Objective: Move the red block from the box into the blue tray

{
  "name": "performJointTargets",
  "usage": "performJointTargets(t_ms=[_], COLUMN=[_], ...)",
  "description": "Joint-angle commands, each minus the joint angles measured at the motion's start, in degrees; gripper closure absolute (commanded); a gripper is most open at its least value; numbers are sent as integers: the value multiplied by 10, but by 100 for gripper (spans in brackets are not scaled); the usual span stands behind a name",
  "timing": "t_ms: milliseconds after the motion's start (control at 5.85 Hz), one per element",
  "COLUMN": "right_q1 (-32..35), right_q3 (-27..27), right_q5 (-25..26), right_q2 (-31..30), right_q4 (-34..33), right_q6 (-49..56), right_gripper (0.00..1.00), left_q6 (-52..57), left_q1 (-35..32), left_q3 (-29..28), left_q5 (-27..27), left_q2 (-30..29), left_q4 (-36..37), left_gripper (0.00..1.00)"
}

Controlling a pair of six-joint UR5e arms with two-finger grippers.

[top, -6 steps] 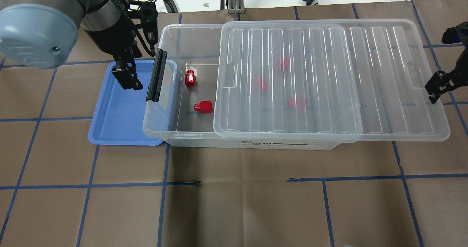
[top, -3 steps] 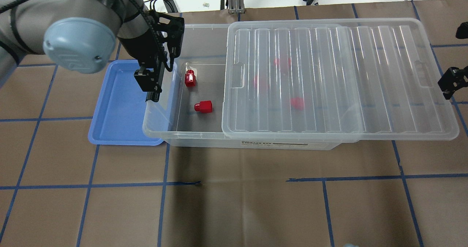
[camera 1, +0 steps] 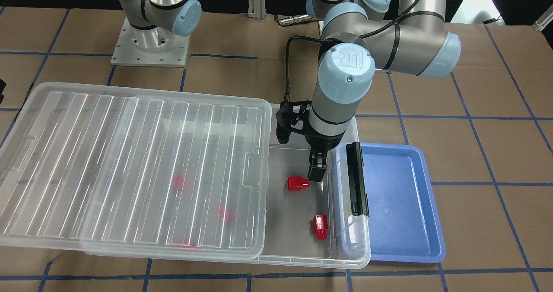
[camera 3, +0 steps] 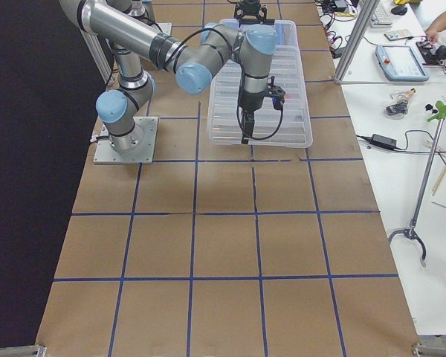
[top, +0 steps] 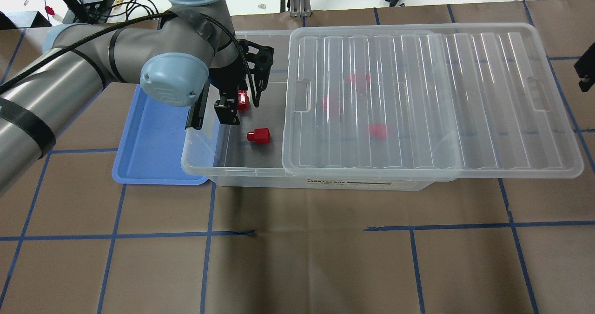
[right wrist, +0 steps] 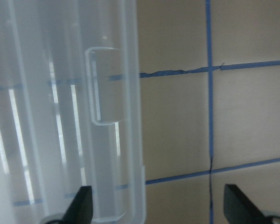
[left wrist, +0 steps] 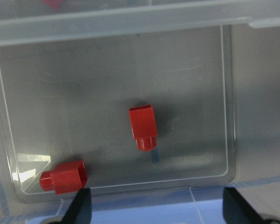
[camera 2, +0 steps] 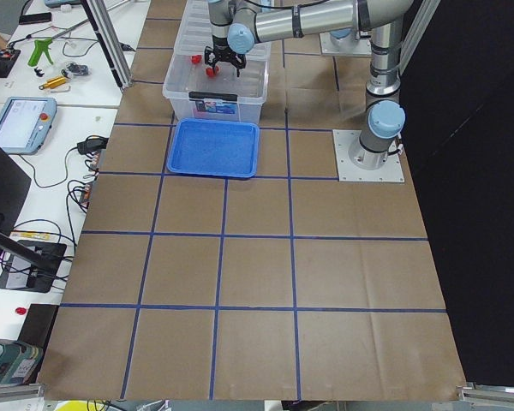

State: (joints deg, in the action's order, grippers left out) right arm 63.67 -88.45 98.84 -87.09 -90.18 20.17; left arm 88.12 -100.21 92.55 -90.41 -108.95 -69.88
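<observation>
Presently the reach for a block is being made, and nothing is being carried yet. The left tool (camera 1: 316, 173) is being held inside the uncovered end of the box (top: 200, 158), close to the wall on the tray side, with its fingers (left wrist: 79, 212) spread wide and empty. One red block (left wrist: 143, 127) is lying on the box floor just beside the tool, stub pointing toward the tray (top: 148, 142). It is being framed at the centre of the left wrist view, so it is judged to be the one being targeted. A second block (top: 241, 99) is lying near the corner, and further red shapes are being blurred by the lid (top: 418, 100), which is covering most of the box. The tray is sitting bare on the desk (top: 297, 258), against the box's latched end. The right tool (right wrist: 158, 210) is being kept wide and empty beyond the lid's far end. Next, the left tool is probably to be shifted over the block, lowered astride its body and narrowed on it, then lifted over the wall.
</observation>
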Motion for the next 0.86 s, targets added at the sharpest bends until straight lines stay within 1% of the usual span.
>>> performJointTargets(t_ms=[0,342,513,684], right_q1=[79,201,234,237], right_q3=[65,68,65,64], right_q5=[-67,-69,-94,-108], right_q2=[-4,-4,0,-1], right_q4=[118,115,113,113], right_q6=[-141,-274,-316,-328], right_gripper=[0,0,0,0], left_q6=[-1,-2,-7,-8], left_q1=[-1,2,2,1], left_q3=[18,20,22,22], left_q5=[0,1,1,1], left_q2=[-43,-79,-92,-102], left_q4=[59,72,94,102], left_gripper=[2,2,2,2])
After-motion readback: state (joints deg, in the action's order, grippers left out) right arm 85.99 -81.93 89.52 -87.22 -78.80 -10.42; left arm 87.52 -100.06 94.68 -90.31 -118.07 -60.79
